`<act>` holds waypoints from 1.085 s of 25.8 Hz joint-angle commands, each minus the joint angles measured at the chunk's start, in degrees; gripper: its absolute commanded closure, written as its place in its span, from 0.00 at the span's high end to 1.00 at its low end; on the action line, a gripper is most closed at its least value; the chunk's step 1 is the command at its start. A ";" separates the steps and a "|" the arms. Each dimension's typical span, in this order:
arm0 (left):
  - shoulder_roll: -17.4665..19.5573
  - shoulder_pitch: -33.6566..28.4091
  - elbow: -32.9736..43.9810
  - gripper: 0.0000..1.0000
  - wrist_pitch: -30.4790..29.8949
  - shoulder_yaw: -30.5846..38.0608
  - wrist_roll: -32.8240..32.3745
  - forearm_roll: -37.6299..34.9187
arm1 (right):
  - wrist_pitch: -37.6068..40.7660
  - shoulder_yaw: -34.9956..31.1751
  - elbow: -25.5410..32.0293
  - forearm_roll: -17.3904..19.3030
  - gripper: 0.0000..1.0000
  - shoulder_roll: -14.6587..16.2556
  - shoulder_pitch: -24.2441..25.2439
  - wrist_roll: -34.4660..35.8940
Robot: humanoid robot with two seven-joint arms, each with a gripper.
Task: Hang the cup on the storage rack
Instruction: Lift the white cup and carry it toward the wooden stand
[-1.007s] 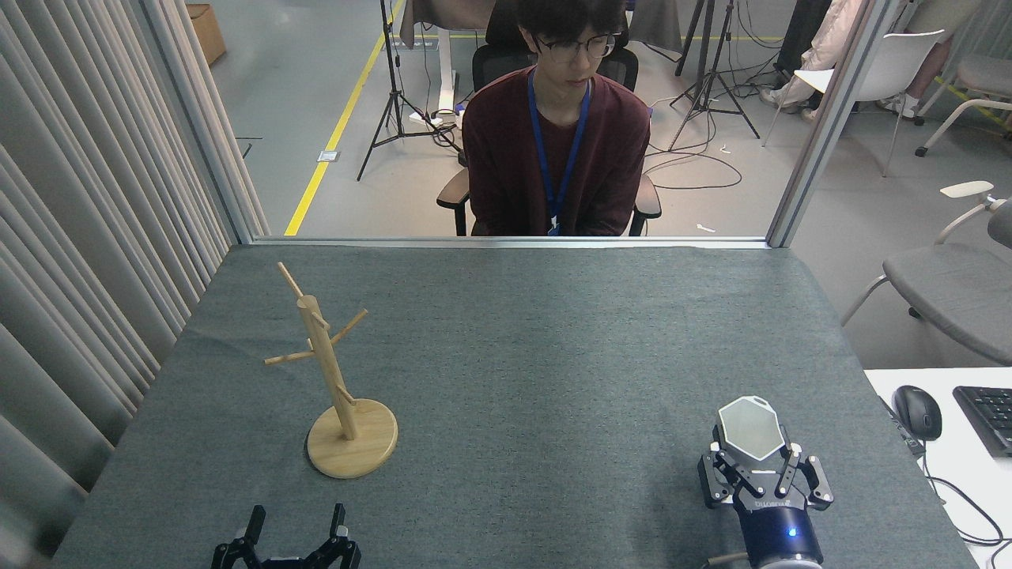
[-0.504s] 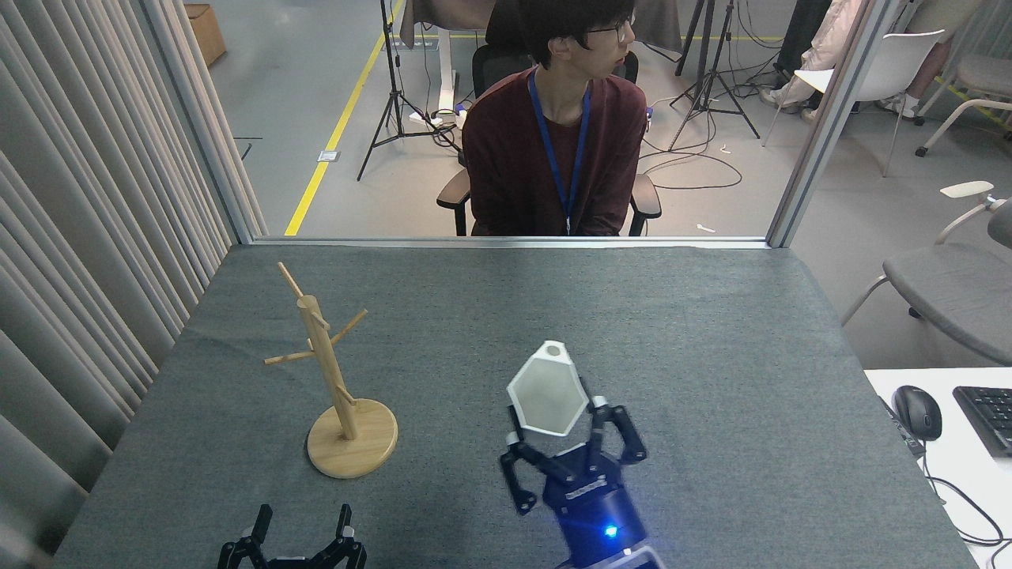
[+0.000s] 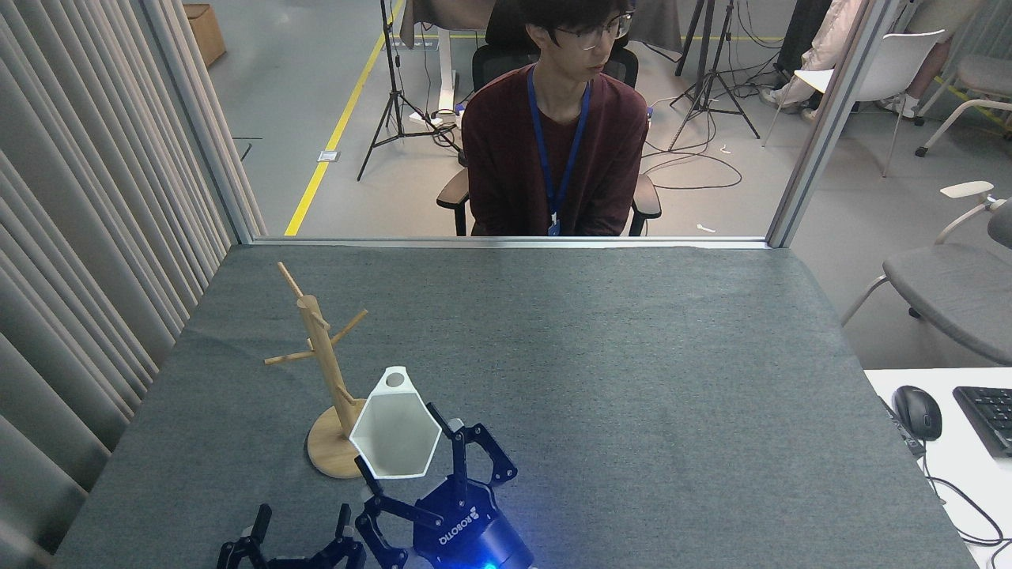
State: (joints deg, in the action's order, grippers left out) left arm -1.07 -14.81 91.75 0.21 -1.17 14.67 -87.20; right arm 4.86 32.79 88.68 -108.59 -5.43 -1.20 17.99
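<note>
Cup (image 3: 395,435), white and faceted with a hexagonal rim, is carried off the worktop (image 3: 632,371) in the right pincer (image 3: 423,474), whose dark fingers (image 3: 462,454) clasp its lower body from both sides. The cup is tipped so that its open mouth faces the camera, and its small loop handle (image 3: 394,380), with a round hole, points up and away at the top of the rim. In this view the cup overlaps the right part of the round disc base of the storage rack (image 3: 324,356), just beside the foot of the post; whether it touches the wood cannot be told from this angle. The rack is a light wooden mug tree standing on the left part of the grey cloth-covered worktop, its slim post leaning slightly in the picture, with angled pegs pointing left, right and up. None of the pegs carries anything, and the handle sits below the middle pegs and to the right of the post. The right arm comes up from the bottom edge, with a blue light glowing on its wrist. The left pincer (image 3: 296,537) shows only partly at the bottom edge, left of the right one, its two dark fingers spread apart and empty. Beyond the far edge of the worktop a person (image 3: 557,134) in a dark red top with a blue lanyard sits on a chair. A mouse (image 3: 917,412) and the corner of a keyboard (image 3: 988,419) lie on a white desk at the right.
</note>
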 commanded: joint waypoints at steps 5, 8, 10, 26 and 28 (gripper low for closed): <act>-0.42 1.10 3.61 1.00 1.11 -3.75 1.77 -0.25 | -0.37 4.38 -0.44 -1.63 0.59 -0.02 2.43 0.02; -0.25 1.01 3.35 1.00 0.76 -7.09 5.46 -0.69 | -0.29 4.38 -0.53 -1.63 0.59 -0.10 2.43 0.02; -0.16 1.10 1.94 1.00 0.49 -9.82 6.16 -3.41 | -0.29 4.30 -0.53 -1.63 0.59 -0.10 2.43 0.11; -0.95 2.50 -2.28 1.00 1.46 -13.60 6.69 -8.07 | 0.15 2.54 -0.26 -1.63 0.60 0.42 3.84 0.29; -1.04 2.50 -2.28 1.00 1.46 -13.33 6.69 -8.07 | 0.15 2.45 0.00 -1.63 0.60 0.51 3.93 0.38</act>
State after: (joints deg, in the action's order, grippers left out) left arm -2.05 -12.31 89.61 1.66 -14.94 21.38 -95.28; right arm 4.94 35.55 88.43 -110.21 -5.02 2.58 18.30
